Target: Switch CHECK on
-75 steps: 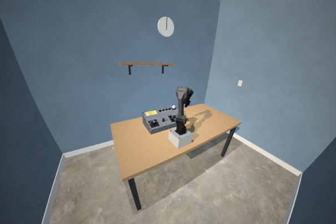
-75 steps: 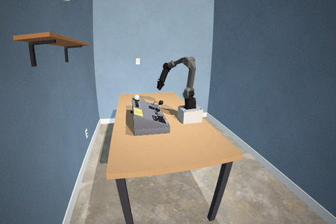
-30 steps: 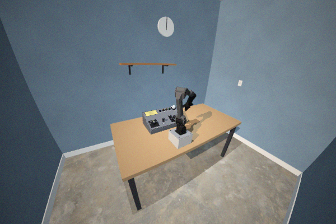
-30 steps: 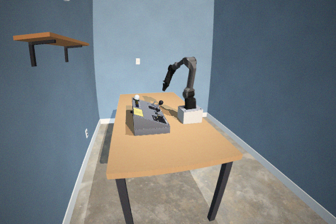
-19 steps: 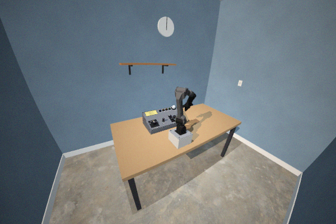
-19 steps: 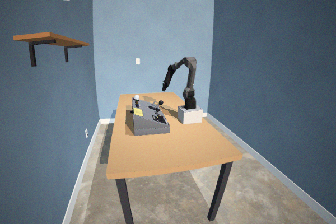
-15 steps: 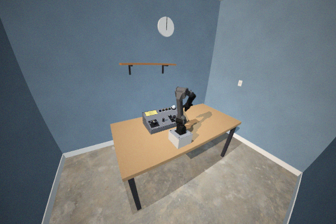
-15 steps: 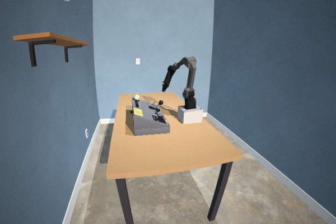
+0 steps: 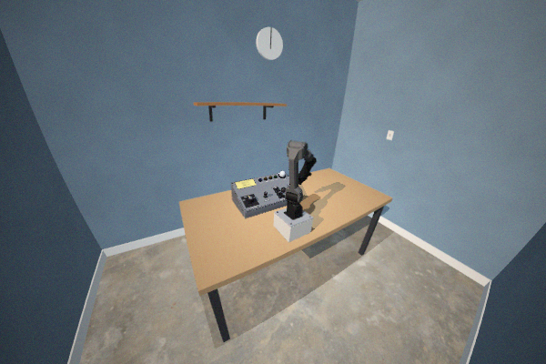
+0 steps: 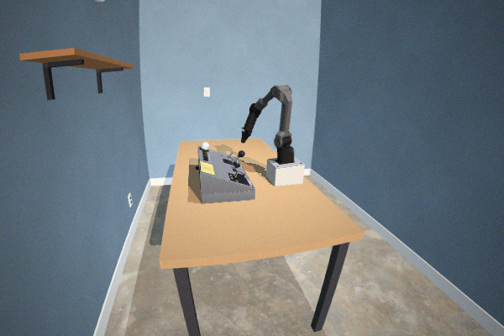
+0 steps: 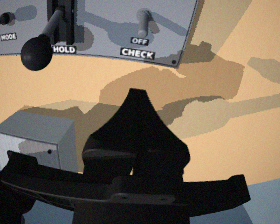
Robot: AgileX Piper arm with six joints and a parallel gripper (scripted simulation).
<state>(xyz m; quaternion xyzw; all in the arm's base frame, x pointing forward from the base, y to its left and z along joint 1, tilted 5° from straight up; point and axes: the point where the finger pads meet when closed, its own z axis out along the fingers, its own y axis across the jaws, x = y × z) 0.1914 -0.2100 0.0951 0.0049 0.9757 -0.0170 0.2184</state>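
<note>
The grey console stands on the table; it also shows in the exterior view. In the wrist view its CHECK toggle sits between the labels ON and OFF, its lever leaning toward OFF. Left of it is the CYCLE slot with a black ball-topped lever near HOLD. My gripper is shut with nothing between the fingers. It hangs in the air above the table, short of the console's near edge and apart from the toggle. It also shows in the exterior view.
My arm stands on a white base block beside the console. The console carries a yellow label, a white-ball lever and several small knobs. A wall shelf and clock hang well above.
</note>
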